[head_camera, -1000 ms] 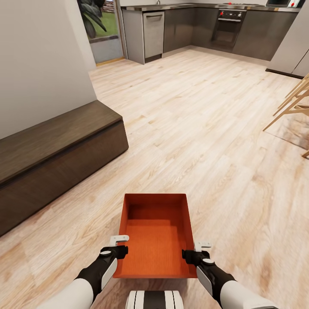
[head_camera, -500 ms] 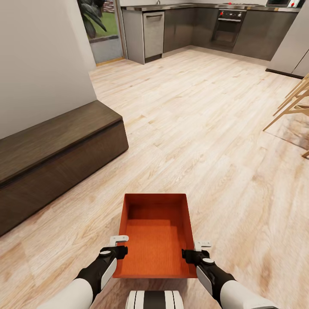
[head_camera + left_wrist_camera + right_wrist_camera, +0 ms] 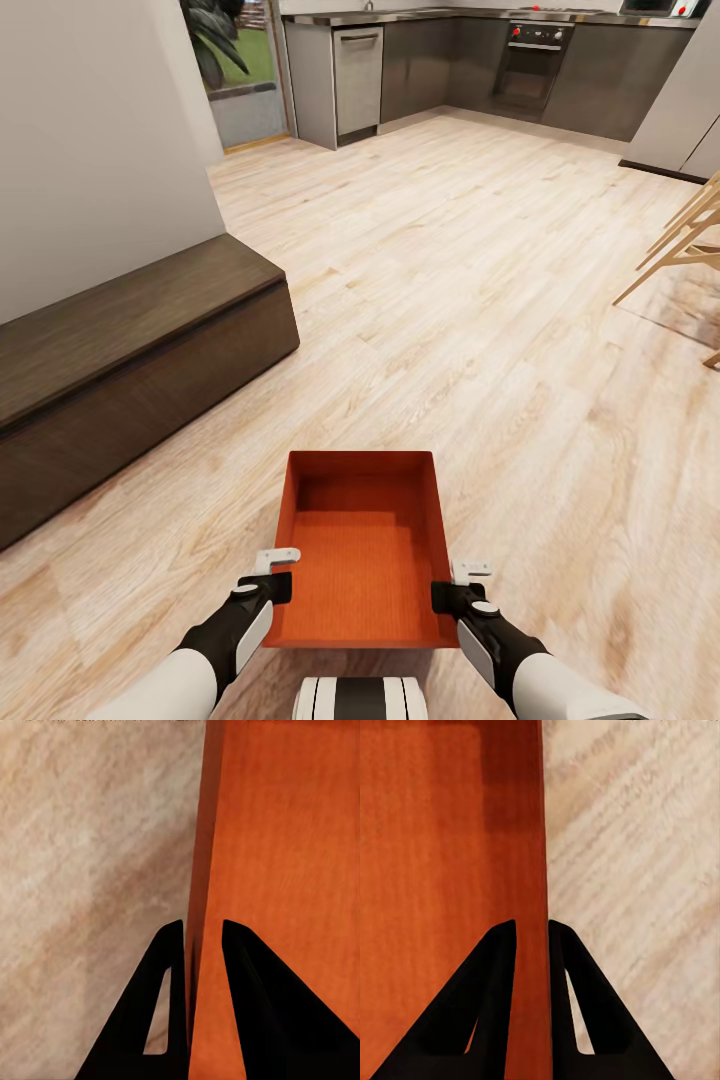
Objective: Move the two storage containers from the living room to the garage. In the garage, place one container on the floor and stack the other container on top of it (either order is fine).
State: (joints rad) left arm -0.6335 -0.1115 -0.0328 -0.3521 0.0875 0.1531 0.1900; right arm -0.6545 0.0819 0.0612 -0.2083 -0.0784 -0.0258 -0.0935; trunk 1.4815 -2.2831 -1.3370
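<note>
- One orange-red storage container (image 3: 362, 545) was carried low in front of the robot, over the light wood-plank floor (image 3: 480, 300), near the robot and well apart from everything else.
- The left gripper (image 3: 277, 573) pinched the bin's left wall; in the left wrist view the jaws stood narrow, one finger on each side of that wall (image 3: 201, 870).
- The right gripper (image 3: 455, 588) did likewise on the right wall, its jaws narrow around the thin orange edge (image 3: 542, 832).
- A dark low bench (image 3: 120, 370) lay along the left wall, and dark kitchen cabinets (image 3: 430, 75) stood at the far end; pale wooden chair legs (image 3: 685, 245) showed at the right.
- I'd judge the job early: one bin was in hand but nowhere near a garage.
- Left to do: reach the garage, set this bin down, fetch the other, stack it.
</note>
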